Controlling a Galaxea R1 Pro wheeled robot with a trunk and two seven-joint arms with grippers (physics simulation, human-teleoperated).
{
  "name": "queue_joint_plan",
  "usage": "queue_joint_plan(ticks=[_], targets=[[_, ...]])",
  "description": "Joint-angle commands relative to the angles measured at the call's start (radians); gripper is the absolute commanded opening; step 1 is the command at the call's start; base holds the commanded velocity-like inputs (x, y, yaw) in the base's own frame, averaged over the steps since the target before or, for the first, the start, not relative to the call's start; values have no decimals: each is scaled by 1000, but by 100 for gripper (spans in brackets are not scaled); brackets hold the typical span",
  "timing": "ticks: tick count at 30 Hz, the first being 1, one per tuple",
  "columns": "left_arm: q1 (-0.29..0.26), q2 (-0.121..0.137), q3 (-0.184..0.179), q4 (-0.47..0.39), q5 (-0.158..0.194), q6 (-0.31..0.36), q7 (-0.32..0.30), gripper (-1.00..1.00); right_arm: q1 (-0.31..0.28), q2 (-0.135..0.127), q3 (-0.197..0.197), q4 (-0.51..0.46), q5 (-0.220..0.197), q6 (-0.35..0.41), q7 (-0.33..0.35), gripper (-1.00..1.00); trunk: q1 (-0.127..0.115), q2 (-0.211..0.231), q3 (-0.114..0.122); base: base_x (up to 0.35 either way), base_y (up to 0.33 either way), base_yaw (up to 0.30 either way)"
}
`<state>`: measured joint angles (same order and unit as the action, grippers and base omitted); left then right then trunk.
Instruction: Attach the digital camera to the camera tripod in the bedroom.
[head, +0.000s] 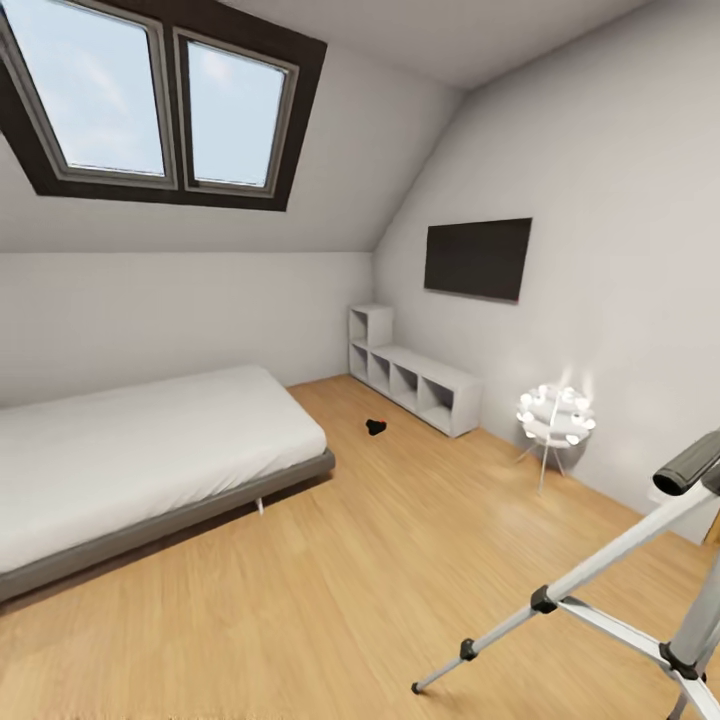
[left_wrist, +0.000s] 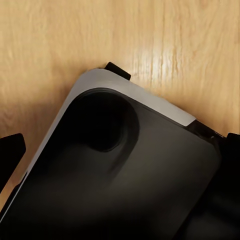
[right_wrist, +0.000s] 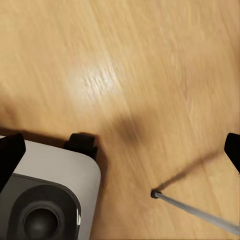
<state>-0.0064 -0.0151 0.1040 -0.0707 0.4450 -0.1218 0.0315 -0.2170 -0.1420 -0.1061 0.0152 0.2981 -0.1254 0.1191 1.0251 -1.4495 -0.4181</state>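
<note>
Right, I'm in the bedroom and the camera lies on the floor well ahead, between the bed and the white shelf, while the tripod stands close on my right. The step, I judge, is to drive to the camera — I'd steer clear of the near tripod leg so the base doesn't knock it, and stop with the camera in front of one arm. In each wrist view dark finger tips sit at both edges with bare floor and the robot's base between, so both claws look spread and empty. The floor is light wood plank; white walls, a skylight, a dark wall screen, a lit lamp.
</note>
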Motion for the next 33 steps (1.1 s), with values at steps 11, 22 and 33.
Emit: queue_joint_plan(ticks=[11, 22, 33], targets=[[-1, -1, 6, 8, -2, 3, 2, 100, -1, -2, -9, 2, 6, -5, 4, 100, 0, -1, -1, 0, 0, 273], [-1, 0, 8, 6, -5, -1, 2, 100, -1, -2, -12, 2, 1, -5, 4, 100, 0, -1, -1, 0, 0, 275], [-1, 0, 7, 5, -5, 0, 2, 100, -1, -2, -13, 2, 0, -5, 4, 100, 0, -1, -1, 0, 0, 276]])
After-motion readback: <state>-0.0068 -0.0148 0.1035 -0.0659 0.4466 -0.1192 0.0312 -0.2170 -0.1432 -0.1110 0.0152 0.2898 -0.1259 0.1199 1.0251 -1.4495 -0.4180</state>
